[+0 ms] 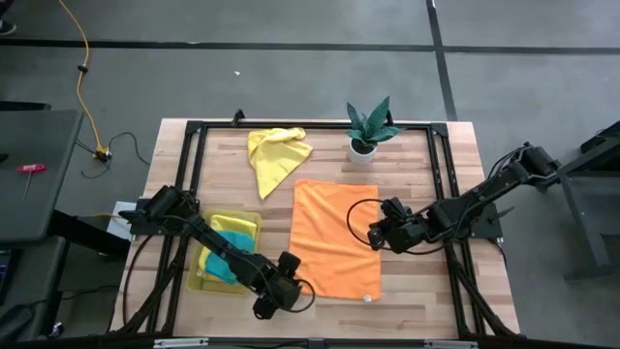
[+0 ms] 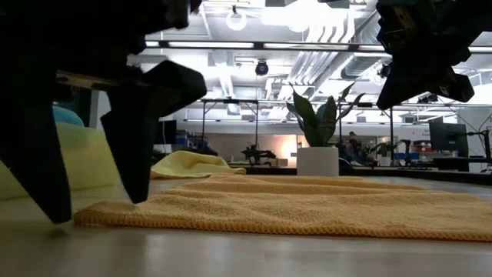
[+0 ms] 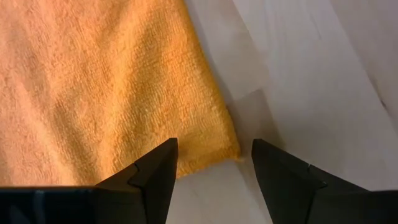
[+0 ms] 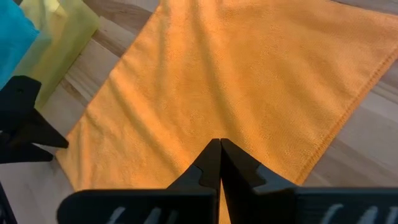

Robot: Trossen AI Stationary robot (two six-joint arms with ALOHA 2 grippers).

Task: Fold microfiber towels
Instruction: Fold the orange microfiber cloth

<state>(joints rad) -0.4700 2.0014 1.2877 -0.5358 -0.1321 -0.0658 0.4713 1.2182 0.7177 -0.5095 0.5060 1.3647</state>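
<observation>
I see the flat orange microfiber towel [image 1: 335, 239] spread at the table's [image 1: 465, 174] centre, its long axis running from the far side toward the near edge, slightly skewed. My left gripper [image 3: 214, 163] hovers with fingers parted just above its near left corner, gripping nothing. My right gripper [image 4: 219, 163] is closed and empty above the towel's right side. The translucent yellow plastic tray [image 1: 204, 279] at left holds a teal towel [image 1: 228, 254] over a yellow one [image 1: 235, 223]; 1 crumpled yellow towel [image 1: 272, 155] lies beyond, beside the small potted plant [image 1: 368, 126].
</observation>
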